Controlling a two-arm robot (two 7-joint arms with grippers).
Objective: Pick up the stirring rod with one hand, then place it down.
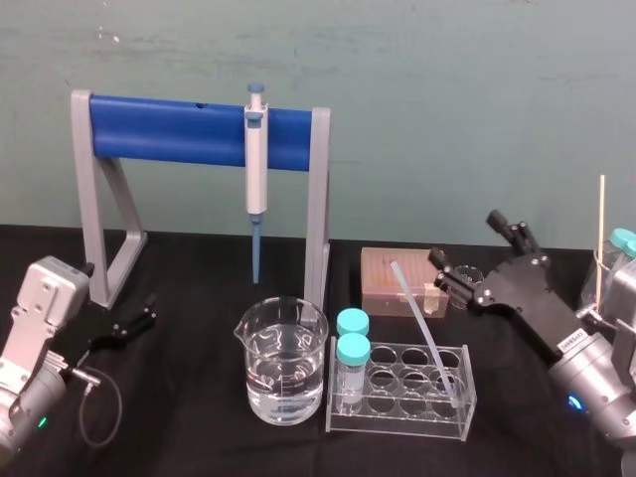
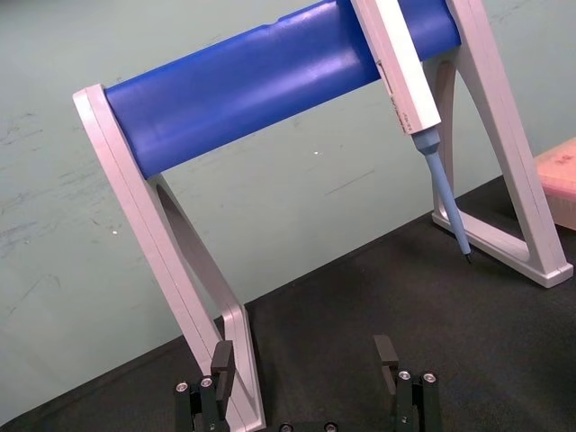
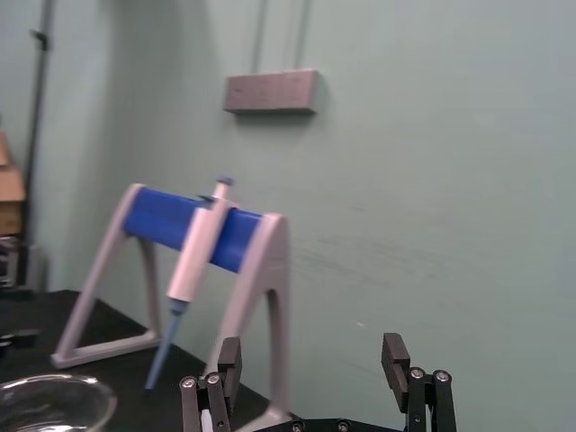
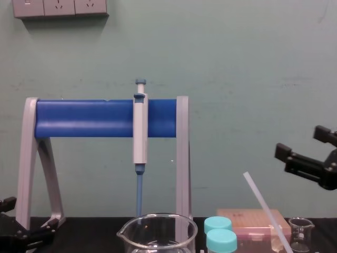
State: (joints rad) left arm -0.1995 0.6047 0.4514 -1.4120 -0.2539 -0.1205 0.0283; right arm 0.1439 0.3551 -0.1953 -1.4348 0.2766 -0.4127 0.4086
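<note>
The stirring rod [image 1: 425,333] is a thin translucent whitish stick that leans in the clear test tube rack [image 1: 437,422], its top tilted up and back to the left. In the chest view the stirring rod [image 4: 265,210] slants up beside the teal caps. My right gripper [image 1: 475,245] hangs open in the air above and behind the rack, just right of the rod's top, with nothing between its fingers [image 3: 394,349]. It also appears in the chest view as the right gripper [image 4: 298,141]. My left gripper [image 1: 129,323] rests open low at the left, near the stand's foot [image 2: 243,378].
A large glass beaker [image 1: 281,363] of water stands left of the rack. Two teal-capped tubes [image 1: 352,360] sit in the rack's left end. A white-and-blue pipette [image 1: 256,169] hangs on the blue-barred stand [image 1: 189,131]. A pink box [image 1: 383,281] and a small beaker [image 4: 301,232] lie behind.
</note>
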